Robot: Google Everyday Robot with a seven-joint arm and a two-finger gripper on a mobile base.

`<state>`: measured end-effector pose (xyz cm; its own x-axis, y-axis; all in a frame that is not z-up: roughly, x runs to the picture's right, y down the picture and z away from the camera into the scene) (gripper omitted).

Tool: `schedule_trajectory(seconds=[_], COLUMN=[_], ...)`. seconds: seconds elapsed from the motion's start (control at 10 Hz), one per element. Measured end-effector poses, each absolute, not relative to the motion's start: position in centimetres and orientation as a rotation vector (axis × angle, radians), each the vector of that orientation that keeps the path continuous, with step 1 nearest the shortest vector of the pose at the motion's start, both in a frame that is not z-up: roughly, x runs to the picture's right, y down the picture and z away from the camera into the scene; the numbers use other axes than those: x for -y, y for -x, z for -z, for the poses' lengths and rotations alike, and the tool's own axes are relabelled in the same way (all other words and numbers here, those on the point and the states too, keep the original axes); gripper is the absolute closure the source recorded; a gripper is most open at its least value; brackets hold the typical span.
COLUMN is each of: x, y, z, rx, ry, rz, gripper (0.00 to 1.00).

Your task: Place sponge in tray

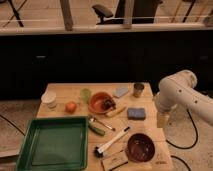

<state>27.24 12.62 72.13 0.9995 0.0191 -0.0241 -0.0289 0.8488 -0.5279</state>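
The slate-blue sponge lies flat on the wooden table, right of centre. At the table's front left corner sits the large green tray, with nothing visible in it. My white arm curves in from the right. Its gripper hangs by the table's right edge, just right of the sponge and apart from it.
A paler pad and a metal cup sit at the back right. Mid-table are an orange bowl, a green cup and an orange fruit, with a white cup at the back left. A dark-red bowl and a brush lie in front.
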Motion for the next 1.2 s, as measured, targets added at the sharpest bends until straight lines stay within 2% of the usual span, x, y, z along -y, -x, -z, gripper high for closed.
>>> schedule_trajectory(seconds=[0.4, 1.2], x=[-12.9, -13.7], y=[-26.8, -26.0], z=[-74.9, -77.8], rx=[-0.003, 0.023], ry=[0.562, 0.569], rz=[0.017, 0.109], gripper=[0.20, 0.20])
